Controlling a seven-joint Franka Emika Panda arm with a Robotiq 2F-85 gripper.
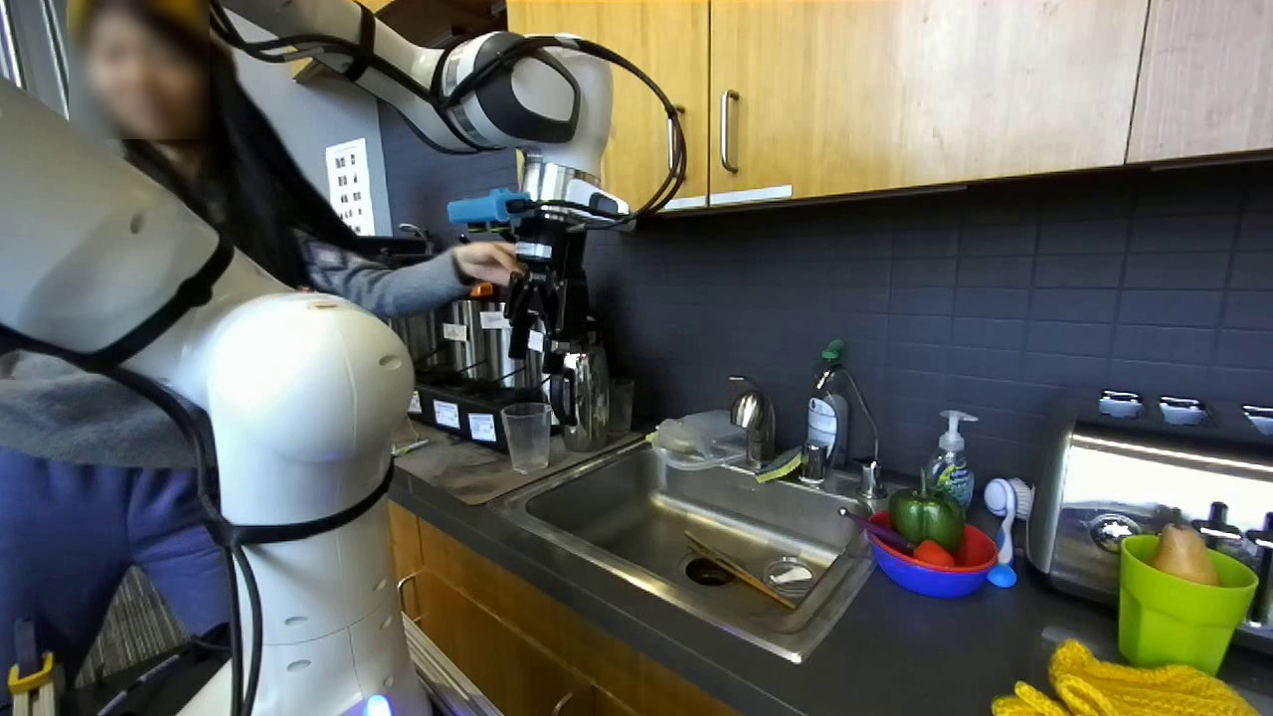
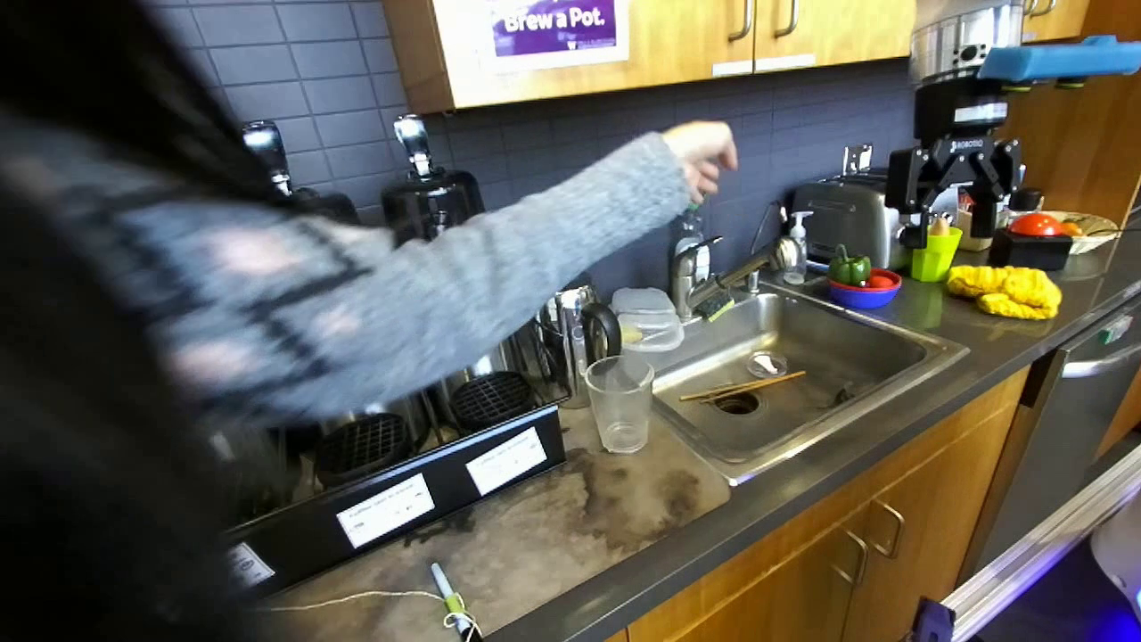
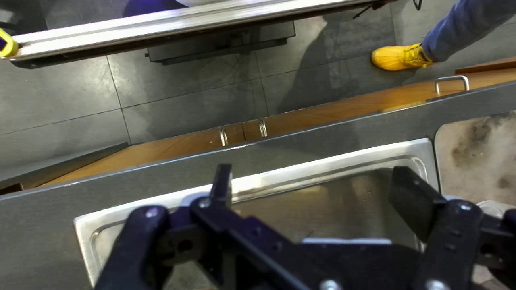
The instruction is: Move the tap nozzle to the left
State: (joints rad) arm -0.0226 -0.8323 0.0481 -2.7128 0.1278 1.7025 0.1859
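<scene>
The tap nozzle is a shiny chrome faucet at the back rim of the steel sink, seen in both exterior views [image 1: 753, 418] [image 2: 744, 270]. In an exterior view its slim spout points to the right over the sink's back edge. The sink [image 1: 636, 574] also shows in the wrist view [image 3: 322, 165]; the tap is out of view there. My gripper [image 1: 537, 350] is open and empty, its fingers pointing down. It hangs in the air, higher than the tap and apart from it. The wide-apart fingers also show in the wrist view [image 3: 312, 173].
A person's arm [image 2: 499, 259] reaches out behind the gripper. A plastic container [image 1: 701, 438], soap bottles [image 1: 952, 467] and a sponge [image 2: 716, 305] stand around the tap. A bowl with a pepper [image 1: 930, 580], a green cup [image 1: 1174, 617], a toaster [image 1: 1074, 497] and a clear cup [image 2: 619, 406] flank the sink.
</scene>
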